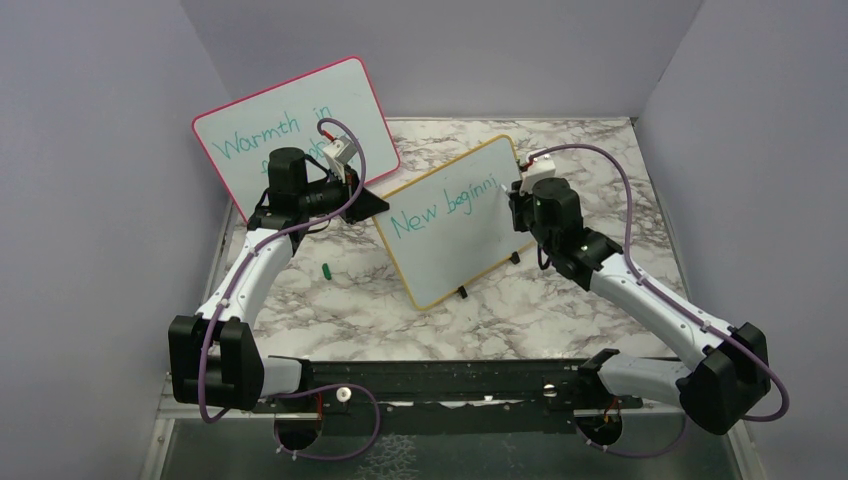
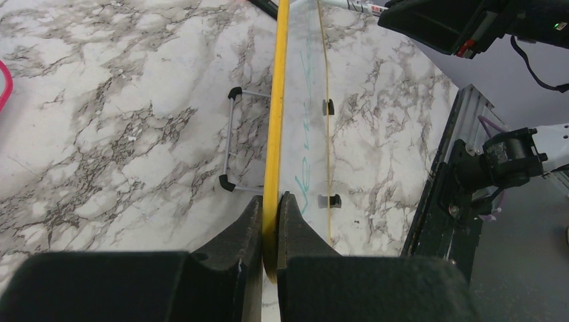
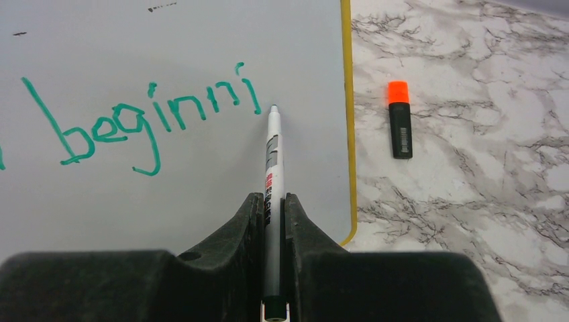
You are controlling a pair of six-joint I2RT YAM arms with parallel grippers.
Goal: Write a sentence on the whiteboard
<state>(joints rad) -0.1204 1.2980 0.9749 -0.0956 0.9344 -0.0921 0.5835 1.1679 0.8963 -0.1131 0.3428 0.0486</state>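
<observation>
The whiteboard, yellow-framed with small black feet, stands tilted at the table's middle. The sentence on it is teal and reads "New beginni" in one slanted line. My left gripper is shut on the board's left yellow edge, with its jaws clamped on either side of the frame. My right gripper is shut on a white marker. The marker's tip sits at the board's surface just right of the last teal stroke. The right gripper also shows in the right wrist view.
A larger pink-framed whiteboard reading "Warmth in" leans behind the left arm. A green cap lies on the marble left of the board. An orange-capped black marker lies right of the board. The board's wire stand sits behind it. Purple walls enclose the table.
</observation>
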